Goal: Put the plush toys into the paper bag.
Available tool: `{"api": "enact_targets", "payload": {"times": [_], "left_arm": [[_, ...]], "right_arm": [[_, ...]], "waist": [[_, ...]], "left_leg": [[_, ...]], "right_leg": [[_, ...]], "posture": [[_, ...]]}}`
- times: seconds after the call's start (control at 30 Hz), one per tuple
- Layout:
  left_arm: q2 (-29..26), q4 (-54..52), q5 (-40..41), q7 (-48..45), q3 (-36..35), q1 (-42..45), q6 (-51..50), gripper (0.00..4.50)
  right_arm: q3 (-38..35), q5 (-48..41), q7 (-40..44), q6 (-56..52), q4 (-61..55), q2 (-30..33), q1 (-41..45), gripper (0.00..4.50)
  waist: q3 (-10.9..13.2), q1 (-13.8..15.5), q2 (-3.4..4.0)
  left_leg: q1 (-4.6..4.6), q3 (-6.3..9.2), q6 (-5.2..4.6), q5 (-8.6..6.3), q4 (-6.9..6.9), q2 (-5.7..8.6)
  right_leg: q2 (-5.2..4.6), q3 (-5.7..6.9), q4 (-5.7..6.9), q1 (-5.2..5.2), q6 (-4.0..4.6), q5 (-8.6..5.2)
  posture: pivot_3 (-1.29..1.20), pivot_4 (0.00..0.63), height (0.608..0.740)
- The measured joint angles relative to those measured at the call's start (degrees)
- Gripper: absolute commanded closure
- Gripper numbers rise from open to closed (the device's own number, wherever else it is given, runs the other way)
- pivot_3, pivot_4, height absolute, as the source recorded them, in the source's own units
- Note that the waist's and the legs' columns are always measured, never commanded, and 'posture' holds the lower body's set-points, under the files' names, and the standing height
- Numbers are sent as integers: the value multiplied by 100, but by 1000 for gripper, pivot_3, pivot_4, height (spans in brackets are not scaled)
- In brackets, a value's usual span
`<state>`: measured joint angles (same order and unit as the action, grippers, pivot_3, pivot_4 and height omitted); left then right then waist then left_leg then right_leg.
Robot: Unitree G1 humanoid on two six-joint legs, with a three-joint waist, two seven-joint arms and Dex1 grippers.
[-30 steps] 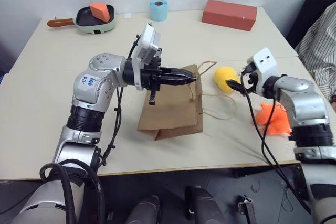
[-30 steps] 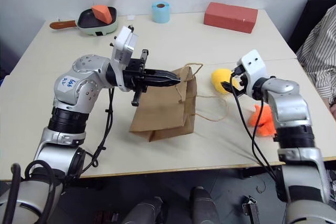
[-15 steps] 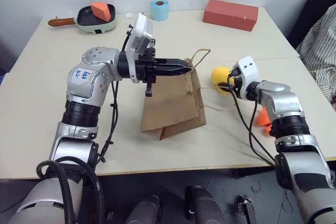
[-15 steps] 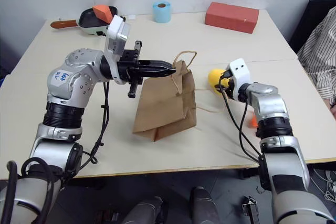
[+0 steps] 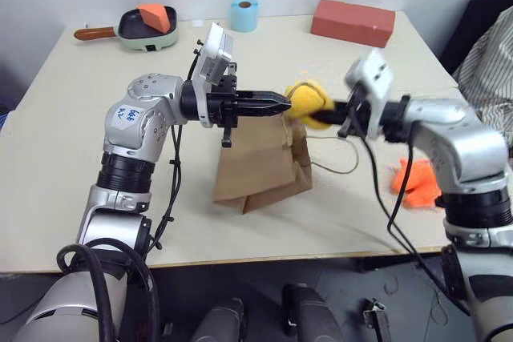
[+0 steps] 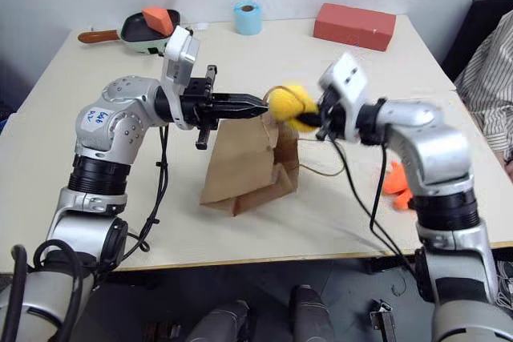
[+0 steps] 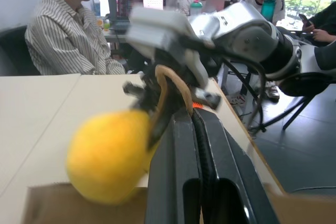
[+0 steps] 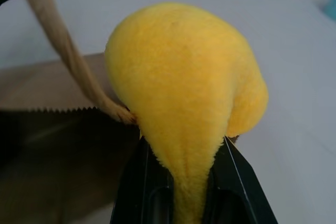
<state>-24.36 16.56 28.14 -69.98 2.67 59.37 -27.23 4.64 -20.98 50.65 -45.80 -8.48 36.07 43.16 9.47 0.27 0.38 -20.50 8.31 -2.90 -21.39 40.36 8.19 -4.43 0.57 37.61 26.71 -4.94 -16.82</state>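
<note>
Right claw [image 8: 191, 182], now clenched on the yellow plush toy [image 5: 309, 104], has carried it over the paper bag [image 5: 264, 167].

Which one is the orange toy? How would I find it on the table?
Start at the brown paper bag standing mid-table, then look across to the table's right edge. The fuzzy orange plush toy lies there, beside the robot's right arm. Unlike the smooth orange wedge in the far pan, it is shaggy.

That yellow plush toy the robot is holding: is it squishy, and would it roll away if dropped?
Probably squishy: the yellow plush toy narrows where the right gripper pinches it. It looks light, carried by that small pinch alone. Its rounded shape might roll a little, though the fuzzy surface should slow it.
</note>
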Motion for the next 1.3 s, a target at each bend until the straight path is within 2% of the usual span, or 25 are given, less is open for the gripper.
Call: {"api": "enact_targets", "payload": {"times": [0.13, 0.33, 0.53, 0.7, 0.9, 1.0, 1.07, 1.2, 1.3], "left_arm": [[146, 412, -63, 299, -198, 323, 255, 4500], [144, 471, -104, 361, -255, 344, 361, 4500], [184, 403, -94, 376, -254, 280, 280, 4500], [116, -38, -34, 286, -240, -104, 21, 4500], [166, -306, -14, 318, -219, -234, -159, 4500], [222, -311, -7, 323, -209, -234, -170, 4500], [251, -311, -7, 312, -206, -234, -170, 4500], [308, -301, -12, 279, -159, -233, -148, 4500], [308, -259, -34, 279, -159, -226, -58, 4500]], "right_arm": [[4, -121, -96, -188, -584, -17, -124, 4335], [-7, -220, -265, -373, -1018, -15, -585, 4335], [-61, 8, -738, -328, -874, 51, -809, 4335], [-614, 191, -966, -204, -259, 521, -994, 4335], [-1204, -300, -627, -330, -562, 836, -1051, 4335], [-1045, -577, -513, -502, -1110, 804, -1086, 4335], [-692, -554, -526, -477, -1378, 700, -1089, 4335], [156, -408, -411, -177, -1520, 584, -1158, 4335], [311, -371, -129, 115, -1518, 585, -1125, 4335]], "waist": [[0, 25, -1], [0, 6, -1], [0, -13, -1], [0, -17, -1], [0, -34, -1], [0, -35, -1], [0, -29, -1], [1, 2, -2], [1, 26, -3]], "left_leg": [[-6, 4, -2, -2, 16, 1], [-5, 4, -3, -2, 12, 1], [-5, 6, -3, -2, 10, 1], [-5, 5, -3, -2, 8, 1], [-4, 4, -2, -2, 3, 0], [-4, 3, -2, -2, 2, -2], [-4, 3, -2, -2, 4, -2], [-4, 3, -2, -2, 7, -1], [-4, 2, -3, -2, 11, 0]], "right_leg": [[0, 6, 0, 0, -1, 0], [0, 4, 1, 0, -1, 0], [0, 4, 3, 0, -1, 0], [0, 5, 2, 1, -1, 0], [1, 2, 0, 1, -1, 0], [3, 2, 0, 1, -1, 0], [2, 2, 0, 0, -1, 0], [1, 3, 0, 0, -1, 0], [1, 3, -2, -2, -1, 0]], "posture": [[0, 150, 740], [0, 150, 740], [0, 150, 740], [0, 150, 740], [0, 150, 740], [0, 150, 740], [0, 150, 740], [0, 150, 740], [0, 150, 740]]}}
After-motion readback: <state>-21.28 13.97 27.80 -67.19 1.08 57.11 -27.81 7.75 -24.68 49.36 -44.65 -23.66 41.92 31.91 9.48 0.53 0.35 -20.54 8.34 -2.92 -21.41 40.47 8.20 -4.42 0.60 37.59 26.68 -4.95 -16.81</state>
